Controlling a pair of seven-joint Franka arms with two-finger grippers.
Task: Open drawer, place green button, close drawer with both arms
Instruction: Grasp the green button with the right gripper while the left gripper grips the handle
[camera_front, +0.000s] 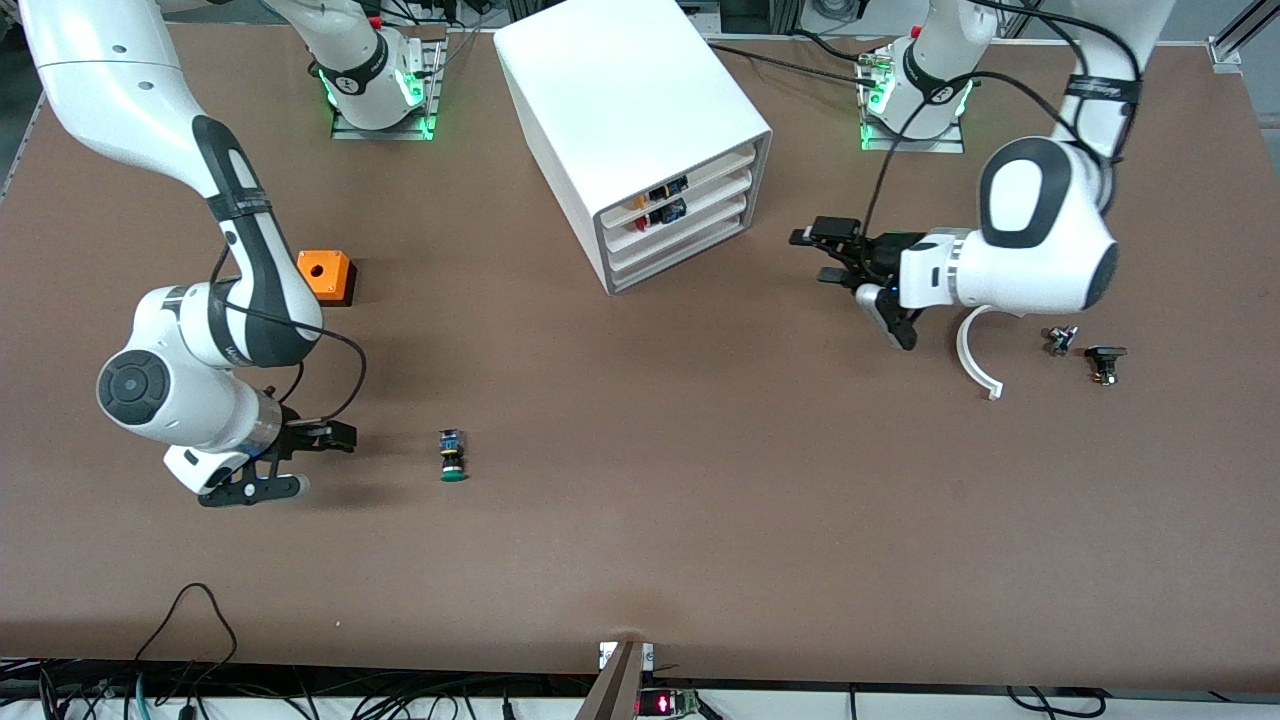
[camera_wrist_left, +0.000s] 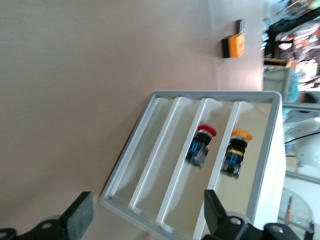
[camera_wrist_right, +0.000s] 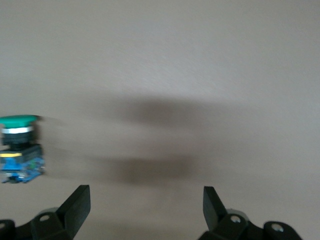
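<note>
The white cabinet (camera_front: 630, 110) stands at the middle of the table, near the robots' bases. All its drawers are shut. The two upper fronts show orange and red parts; the two lower drawers (camera_front: 685, 250) are plain white, also seen in the left wrist view (camera_wrist_left: 160, 155). My left gripper (camera_front: 815, 255) is open and empty, in front of the drawer fronts, a short way off (camera_wrist_left: 147, 215). The button (camera_front: 452, 456), with its green cap, black body and blue end, lies on its side on the table. My right gripper (camera_front: 325, 462) is open and empty beside it, toward the right arm's end; the right wrist view shows the button (camera_wrist_right: 20, 147) off to one side of the gripper (camera_wrist_right: 146, 210).
An orange cube with a round hole (camera_front: 326, 275) sits farther from the front camera than the right gripper. A white curved part (camera_front: 975, 358) and two small dark parts (camera_front: 1060, 340) (camera_front: 1105, 362) lie by the left arm's wrist.
</note>
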